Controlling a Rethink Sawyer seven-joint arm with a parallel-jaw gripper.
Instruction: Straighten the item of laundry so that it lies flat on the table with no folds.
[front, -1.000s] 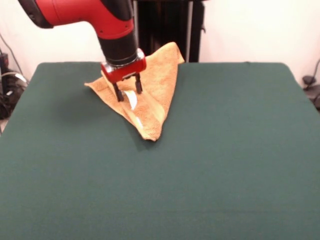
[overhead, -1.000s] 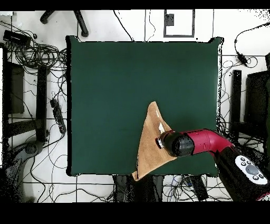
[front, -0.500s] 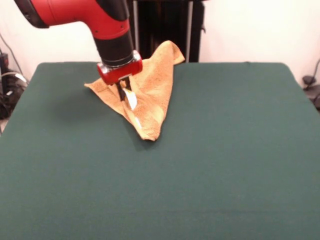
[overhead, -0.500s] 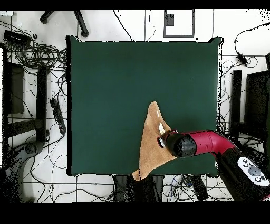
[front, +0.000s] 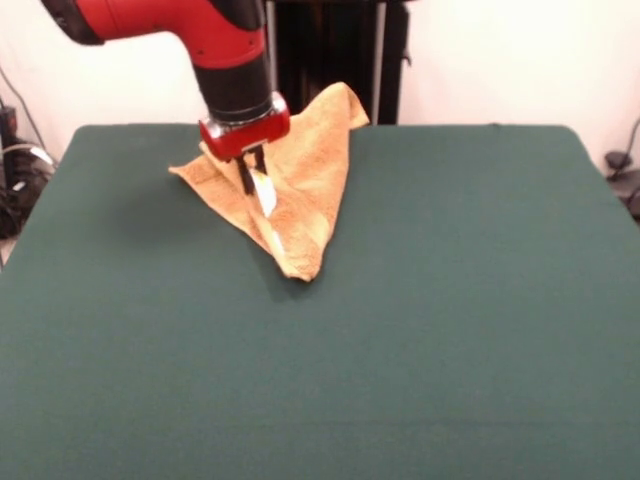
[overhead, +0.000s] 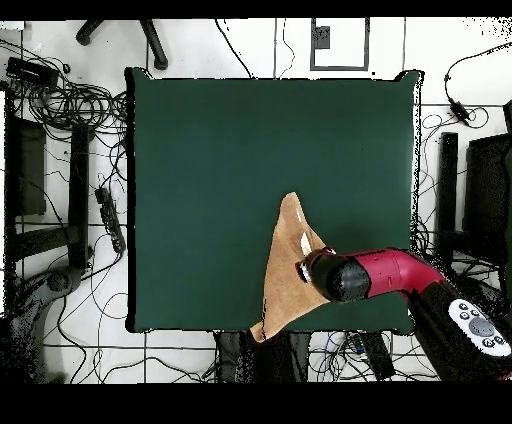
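Observation:
The golden-orange towel (front: 312, 175) lies folded into a rough triangle near the far edge of the green table (front: 450, 300). One corner points toward the table's middle and another reaches past the table's edge. In the overhead view the towel (overhead: 282, 285) sits at the table's (overhead: 220, 180) lower middle. My gripper (front: 252, 182) comes straight down onto the towel's left part, its fingers pinched together on a raised fold beside the small white label (front: 266, 198). Seen from overhead, the gripper (overhead: 303, 268) is on the towel's right edge, just below the label (overhead: 305, 242).
Tangled cables (overhead: 70, 110) and dark equipment (overhead: 25, 170) lie on the floor left of the table in the overhead view, with more gear (overhead: 480, 190) on the right. A black stand (front: 325, 50) rises behind the table's far edge.
The gripper's fingers, spread apart over the towel one second ago, have come together on a fold by the label. The arm shifted slightly; the towel's outline has barely changed.

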